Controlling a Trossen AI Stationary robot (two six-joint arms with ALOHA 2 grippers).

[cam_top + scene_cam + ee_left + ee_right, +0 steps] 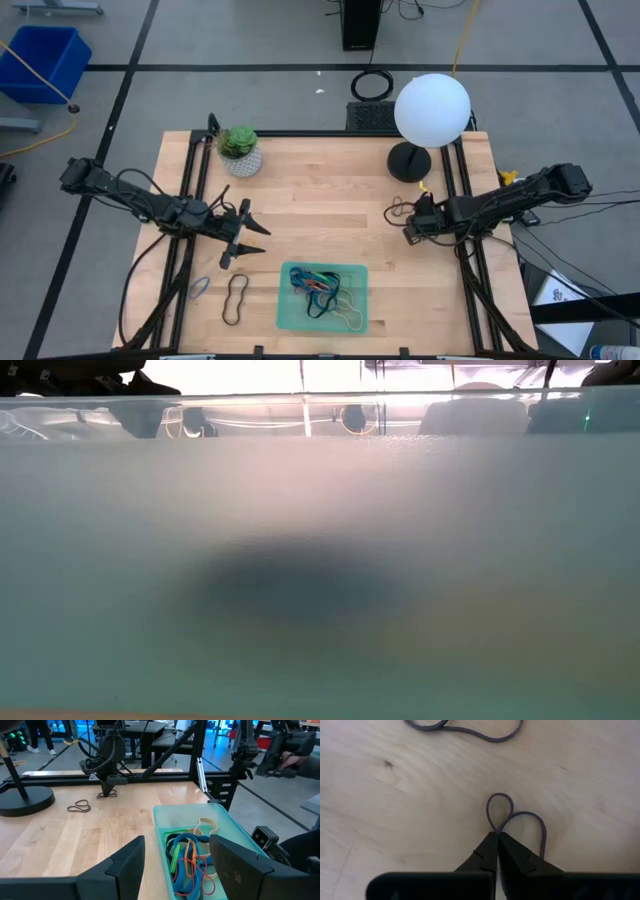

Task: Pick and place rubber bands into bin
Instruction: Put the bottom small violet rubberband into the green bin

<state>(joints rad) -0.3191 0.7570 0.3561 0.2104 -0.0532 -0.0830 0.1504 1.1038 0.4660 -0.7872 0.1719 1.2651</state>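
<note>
I count two dark rubber bands on the wooden table (330,190) at the right: one pinched in the right gripper (497,838), whose fingers are clenched on the thin dark rubber loop (520,820), another dark loop (470,729) lying just beyond it. Two more lie near left: a black peanut-shaped band (235,298) and a small blue band (201,288). The shallow translucent green bin (322,297) at near centre holds a tangle of coloured bands (322,287) I cannot count. The left gripper (246,240) hangs released, left of the bin. A white globe lamp (431,110) and a potted plant (240,148) stand far.
</note>
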